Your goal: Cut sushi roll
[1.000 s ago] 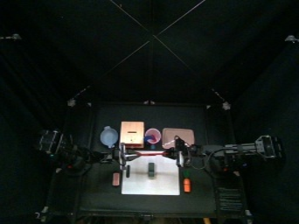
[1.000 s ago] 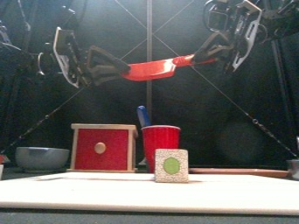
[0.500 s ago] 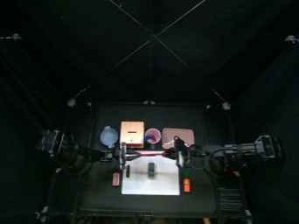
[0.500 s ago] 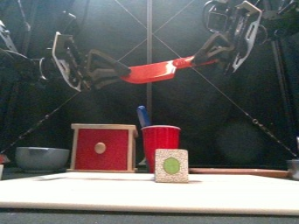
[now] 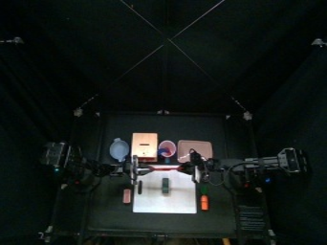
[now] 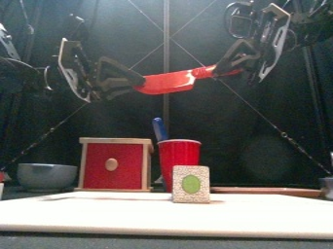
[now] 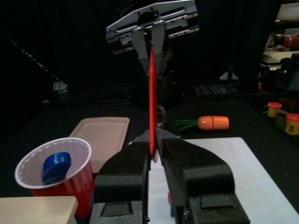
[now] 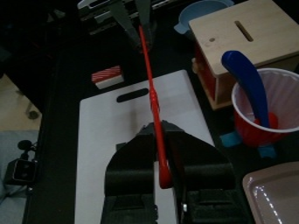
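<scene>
step: red knife [image 6: 173, 79] held up between both grippers, a handover I'd guess
left gripper [image 6: 93, 76]: clamped on blade end
right gripper [image 6: 250, 53]: pinching handle
next: one lets go, lower onto white board [image 8: 122, 149]

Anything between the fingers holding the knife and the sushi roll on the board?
Nothing visible. The left gripper and right gripper hold the red knife high over the white board, with open air down to the sushi roll. The red cup and box stand behind it.
</scene>
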Tool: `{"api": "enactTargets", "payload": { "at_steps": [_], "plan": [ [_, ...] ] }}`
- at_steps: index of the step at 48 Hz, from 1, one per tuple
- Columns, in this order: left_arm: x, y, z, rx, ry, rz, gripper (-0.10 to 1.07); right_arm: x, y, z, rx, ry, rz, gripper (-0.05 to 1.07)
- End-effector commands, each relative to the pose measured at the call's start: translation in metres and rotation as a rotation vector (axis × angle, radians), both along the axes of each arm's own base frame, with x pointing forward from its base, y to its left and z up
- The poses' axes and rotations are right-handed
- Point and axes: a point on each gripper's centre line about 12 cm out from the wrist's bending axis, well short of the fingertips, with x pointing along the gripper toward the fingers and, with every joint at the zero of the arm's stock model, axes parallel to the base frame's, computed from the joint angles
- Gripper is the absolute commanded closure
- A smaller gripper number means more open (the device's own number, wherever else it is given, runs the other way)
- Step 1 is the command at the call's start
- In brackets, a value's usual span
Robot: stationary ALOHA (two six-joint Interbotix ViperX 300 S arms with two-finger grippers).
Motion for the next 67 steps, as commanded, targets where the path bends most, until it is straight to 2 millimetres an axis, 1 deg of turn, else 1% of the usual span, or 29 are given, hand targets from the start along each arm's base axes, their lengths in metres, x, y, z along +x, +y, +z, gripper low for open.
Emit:
{"api": "enactTargets", "payload": {
  "at_steps": [1,20,33,41,50,60,67],
  "plan": [
    [0.003,-0.001,0.007,-0.001,-0.033,-0.007,0.45,0.002,-0.004,0.009,0.0,-0.033,-0.016,0.67],
    [0.003,0.002,0.006,-0.036,-0.024,0.027,0.45,0.003,-0.003,0.009,0.001,-0.033,-0.014,0.67],
    [0.003,0.003,-0.001,-0.038,0.013,0.036,0.45,0.003,-0.001,0.007,0.002,-0.026,-0.006,0.68],
    [0.006,0.001,-0.011,-0.027,0.048,0.023,0.45,0.004,0.003,-0.006,0.013,0.012,0.003,0.68],
    [0.013,-0.009,-0.026,-0.023,0.09,-0.001,0.45,0.007,0.008,-0.029,0.024,0.09,0.017,0.68],
    [0.016,-0.021,-0.032,-0.021,0.107,-0.034,0.45,0.011,0.009,-0.042,0.029,0.146,0.022,0.69],
    [0.018,-0.029,-0.04,-0.022,0.137,-0.052,0.45,0.012,0.012,-0.052,0.03,0.185,0.033,0.7]
  ]
}}
